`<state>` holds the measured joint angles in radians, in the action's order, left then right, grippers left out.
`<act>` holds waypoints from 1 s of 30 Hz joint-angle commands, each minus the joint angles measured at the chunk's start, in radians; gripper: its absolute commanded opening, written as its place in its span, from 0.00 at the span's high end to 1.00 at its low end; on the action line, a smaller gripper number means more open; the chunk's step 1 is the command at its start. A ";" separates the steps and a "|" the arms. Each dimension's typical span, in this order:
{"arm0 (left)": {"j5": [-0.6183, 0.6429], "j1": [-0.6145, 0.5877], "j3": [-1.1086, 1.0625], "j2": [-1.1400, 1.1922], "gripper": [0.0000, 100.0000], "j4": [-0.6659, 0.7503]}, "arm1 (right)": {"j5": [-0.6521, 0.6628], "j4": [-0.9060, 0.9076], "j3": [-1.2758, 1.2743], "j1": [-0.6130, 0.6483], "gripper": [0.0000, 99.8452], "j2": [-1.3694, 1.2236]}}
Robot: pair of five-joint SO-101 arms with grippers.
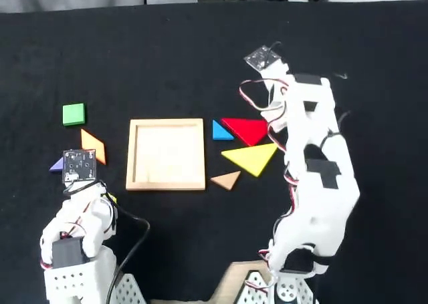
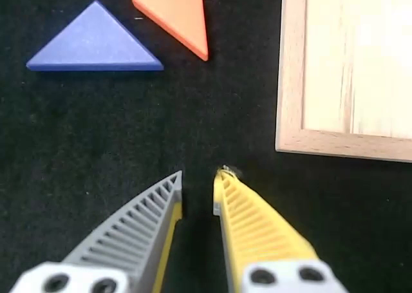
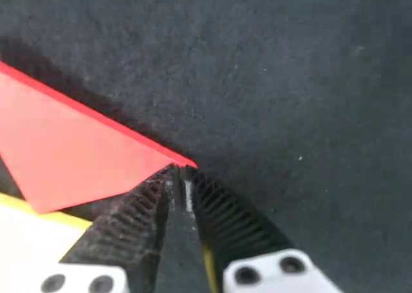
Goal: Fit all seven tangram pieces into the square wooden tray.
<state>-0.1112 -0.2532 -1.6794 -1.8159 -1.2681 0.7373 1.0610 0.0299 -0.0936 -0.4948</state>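
Right end effector [image 3: 181, 172] together, tips at red triangle [image 3: 71, 158] corner (left end effector [image 2: 198, 177] slightly apart, near tray [image 2: 291, 113]).

No writing, number, label or sign can be read on anything here
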 commanded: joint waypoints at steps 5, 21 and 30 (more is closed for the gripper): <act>-0.008 -0.012 -0.021 -0.008 0.90 -0.006 | 0.028 0.097 0.070 -0.078 0.99 -0.008; -0.008 -0.012 -0.021 -0.008 0.91 -0.006 | 0.388 0.160 -0.260 -0.029 0.99 0.354; -0.008 -0.012 -0.021 -0.008 0.91 -0.006 | 0.269 0.018 -0.420 0.100 0.94 0.490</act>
<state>-0.1128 -0.2532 -1.6794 -1.8159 -1.2681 1.0257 1.1009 -0.3844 -0.0460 -0.0637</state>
